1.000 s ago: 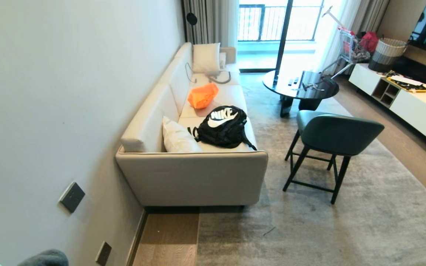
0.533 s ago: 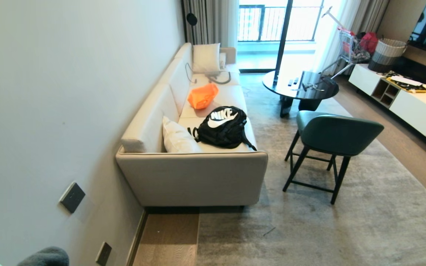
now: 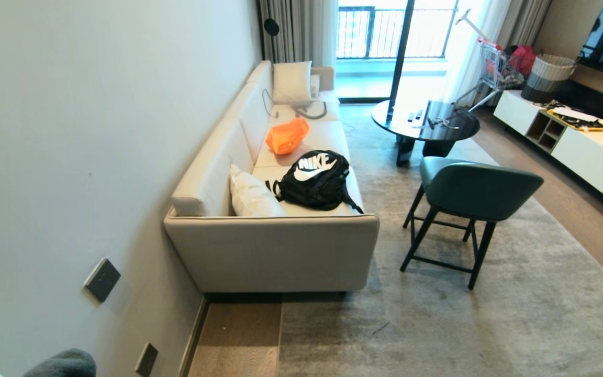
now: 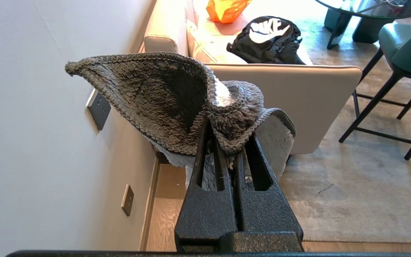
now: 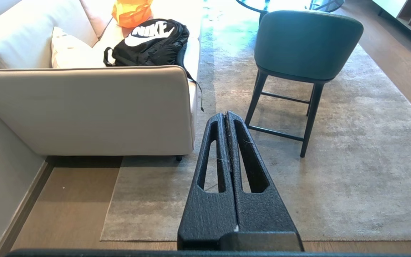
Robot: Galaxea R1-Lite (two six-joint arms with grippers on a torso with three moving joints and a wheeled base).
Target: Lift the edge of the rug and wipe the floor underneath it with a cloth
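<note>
Looking through the head view, you see the rug edge (image 3: pixel 279 335) lying flat on the floor (image 3: pixel 238 340), near the sofa (image 3: pixel 270 251). Your left wrist view shows the left gripper (image 4: pixel 229 144) clenched on the cloth (image 4: pixel 162 100). Your right wrist view shows the right gripper (image 5: pixel 226 116) closed and empty, above the rug.

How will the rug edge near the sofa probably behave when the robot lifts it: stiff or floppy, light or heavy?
The rug edge lies flat and thin on the floor, so it will probably bend and peel up rather than lift stiffly. The sofa and a chair stand on the same rug, so only the free corner should rise, likely with some drag. Its short pile may give the fingers fair friction.
</note>
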